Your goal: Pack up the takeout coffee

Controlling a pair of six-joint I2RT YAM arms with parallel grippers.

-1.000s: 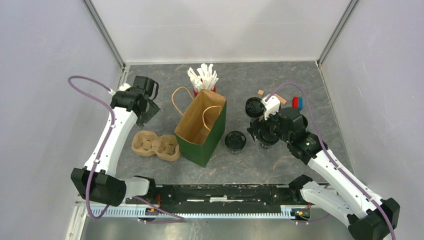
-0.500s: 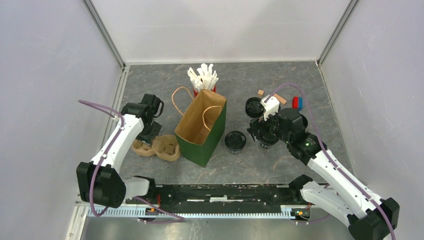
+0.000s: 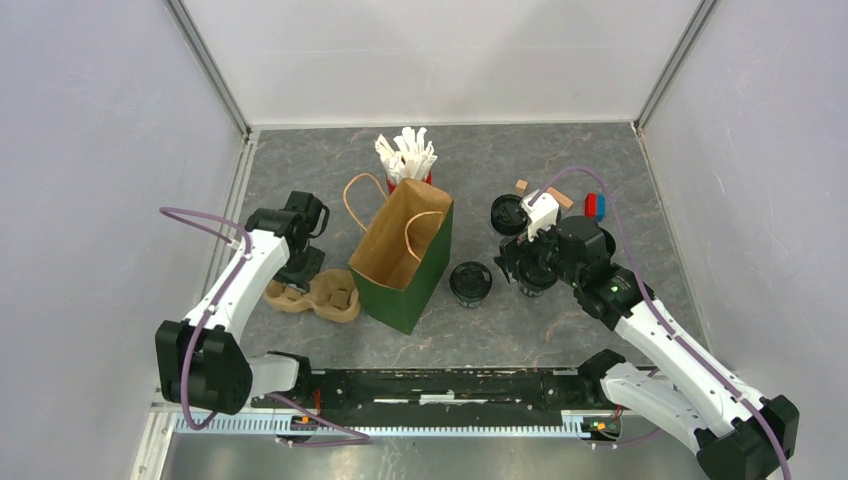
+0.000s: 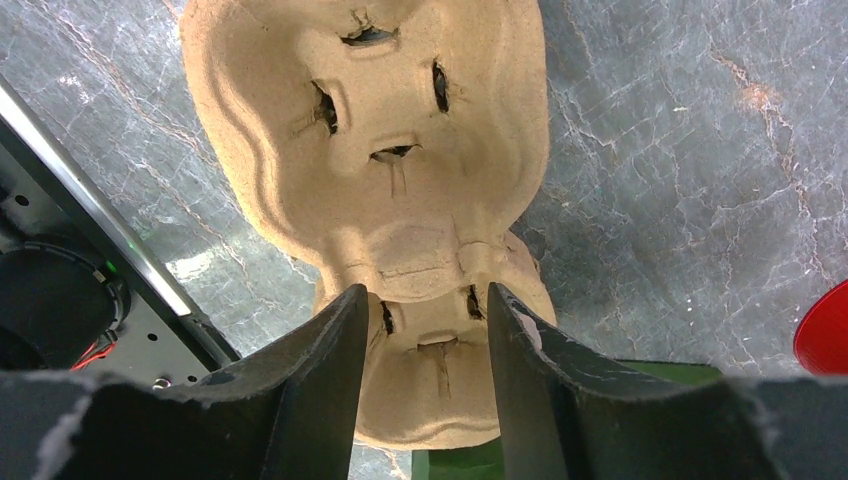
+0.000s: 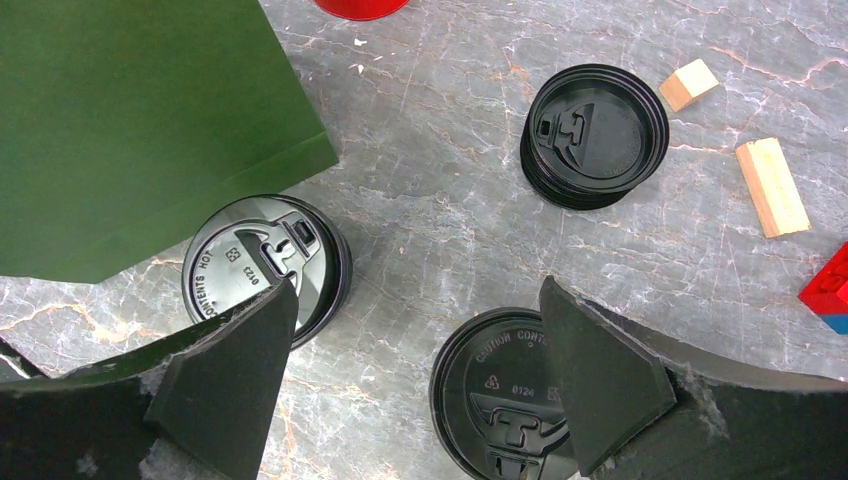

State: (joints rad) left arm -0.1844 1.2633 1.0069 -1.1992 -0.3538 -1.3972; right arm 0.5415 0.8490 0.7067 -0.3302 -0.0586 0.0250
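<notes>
Squarely upright, black takeout coffee cup (image 5: 495,385), flat-lidded, embossed lettering.

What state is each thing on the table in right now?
green paper bag: upright, open
cup carrier: empty, lying flat
coffee cup by the bag: upright, lidded
second coffee cup: upright, lidded
spare lids: stacked
red cup: upright, holding white sticks
left claw: straddling carrier's middle, grip unclear
right claw: wide open, empty

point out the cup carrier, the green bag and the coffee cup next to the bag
cup carrier (image 4: 400,245): left wrist view, on the moulded pulp near its middle
green bag (image 3: 408,288): top external view, on its green side wall
coffee cup (image 5: 245,255): right wrist view, on its black lid
</notes>
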